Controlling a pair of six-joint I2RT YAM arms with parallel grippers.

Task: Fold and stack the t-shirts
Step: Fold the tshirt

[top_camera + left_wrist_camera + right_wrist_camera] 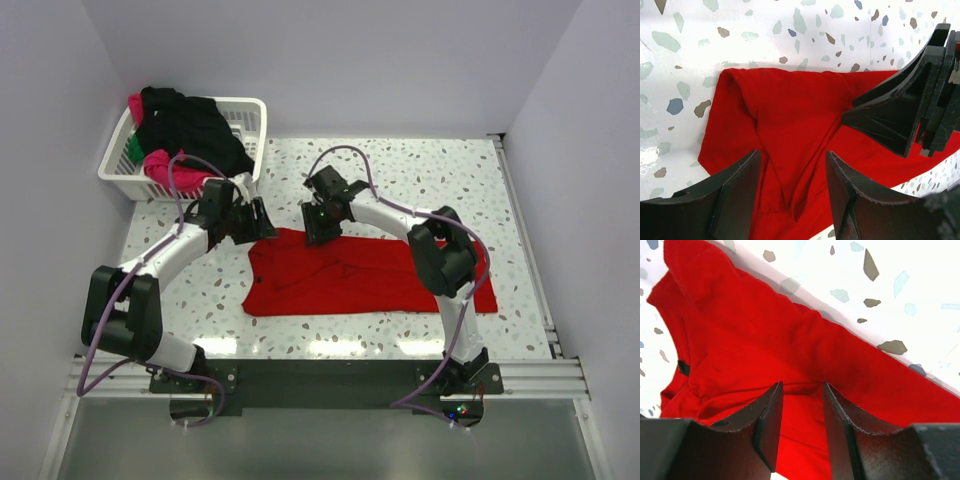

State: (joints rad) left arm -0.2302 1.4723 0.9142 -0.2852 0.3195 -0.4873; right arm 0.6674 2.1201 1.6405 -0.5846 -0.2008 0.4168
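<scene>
Jaws spread on left gripper (792,157), right gripper (802,390), above red t-shirt (350,282) (far edge).

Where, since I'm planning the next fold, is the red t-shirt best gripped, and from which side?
Take the red t-shirt along its far edge, near the far-left corner, coming down from above. It lies flat on the table, so probably only hems and raised creases give the jaws something to pinch. The left gripper and right gripper both hover open over that edge.
</scene>
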